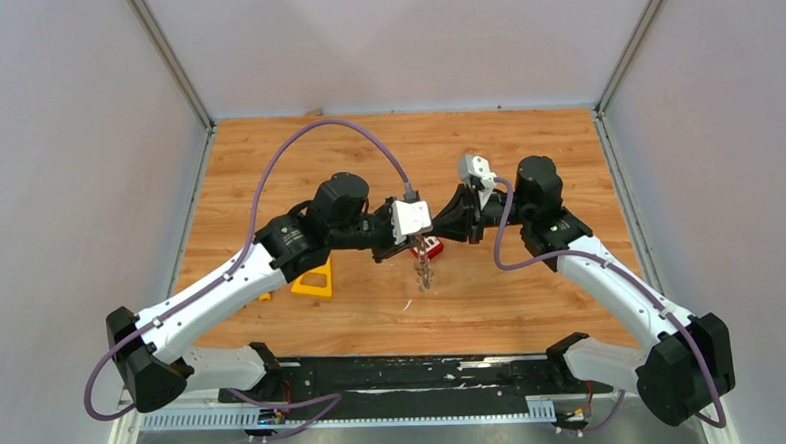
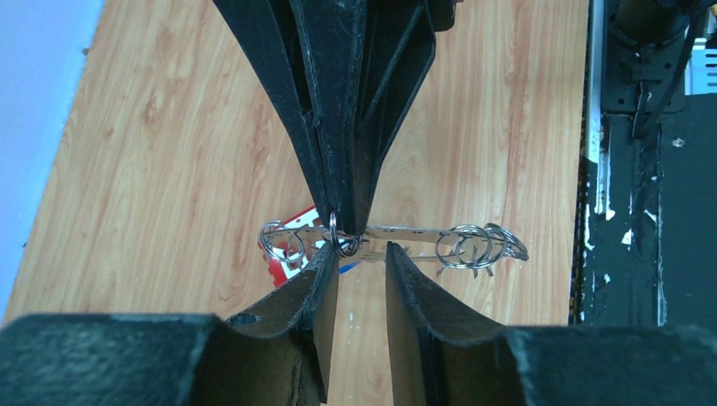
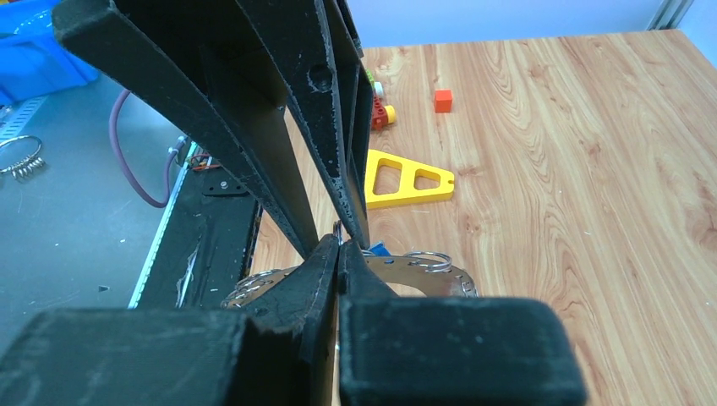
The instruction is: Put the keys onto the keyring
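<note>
Well off to the left of the meeting jaws: a flat yellow triangle frame, lying on the brown wooden table. Far from both sets of fingers.

Next, the left gripper, stretched in from the left side. Jaws let go, with a clear gap between the two black fingers. Nothing held in that gap. Tips pointed toward the middle.

In the middle, at the meeting point of both sets of tips: the big thin grey metal keyring, with lots of little silver keys and wire loops along its rim. Up off the table, hanging down below the jaws in the top view. From the left wrist, seen edge-on, running flat across just past the open tips.

Close under the jaws, just beside the top of the hanging ring: a small red block with white squares.

Tucked right beside the squeezed tips: a small blue piece. Too hidden to name.

Last, the right gripper, stretched in from the right side. Jaws squeezed tight together, no gap between the black fingers. Pinched on the rim of the keyring and holding it up. Tips nose to nose with the open left ones.
</note>
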`<state>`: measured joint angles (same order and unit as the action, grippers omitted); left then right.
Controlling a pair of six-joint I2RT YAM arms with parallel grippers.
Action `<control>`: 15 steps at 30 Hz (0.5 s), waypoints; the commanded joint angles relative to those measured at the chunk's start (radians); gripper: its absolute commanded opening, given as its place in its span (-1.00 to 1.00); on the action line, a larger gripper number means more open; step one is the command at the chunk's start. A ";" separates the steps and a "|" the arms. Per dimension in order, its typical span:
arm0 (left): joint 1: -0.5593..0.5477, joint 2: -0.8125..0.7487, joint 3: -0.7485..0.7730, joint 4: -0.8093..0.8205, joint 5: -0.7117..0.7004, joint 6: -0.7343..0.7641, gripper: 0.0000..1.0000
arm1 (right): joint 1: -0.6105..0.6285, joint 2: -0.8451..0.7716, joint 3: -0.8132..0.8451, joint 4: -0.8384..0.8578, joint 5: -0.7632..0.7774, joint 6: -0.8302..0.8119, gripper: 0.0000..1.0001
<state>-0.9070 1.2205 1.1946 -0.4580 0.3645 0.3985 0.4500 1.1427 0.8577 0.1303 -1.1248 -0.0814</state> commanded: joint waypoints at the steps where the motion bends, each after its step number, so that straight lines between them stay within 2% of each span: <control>1: 0.005 0.007 0.044 0.046 0.042 -0.036 -0.35 | -0.003 -0.030 0.019 0.022 -0.027 -0.022 -1.00; 10: 0.008 0.010 0.047 0.051 0.046 -0.040 -0.58 | -0.003 -0.021 0.020 0.020 -0.026 -0.025 -1.00; 15: 0.008 0.022 0.046 0.054 0.054 -0.043 -0.80 | -0.004 -0.021 0.020 0.020 -0.024 -0.025 -1.00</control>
<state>-0.8978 1.2331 1.2018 -0.4473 0.3828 0.3771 0.4500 1.1427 0.8577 0.1192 -1.1381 -0.0887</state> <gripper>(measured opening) 0.143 0.013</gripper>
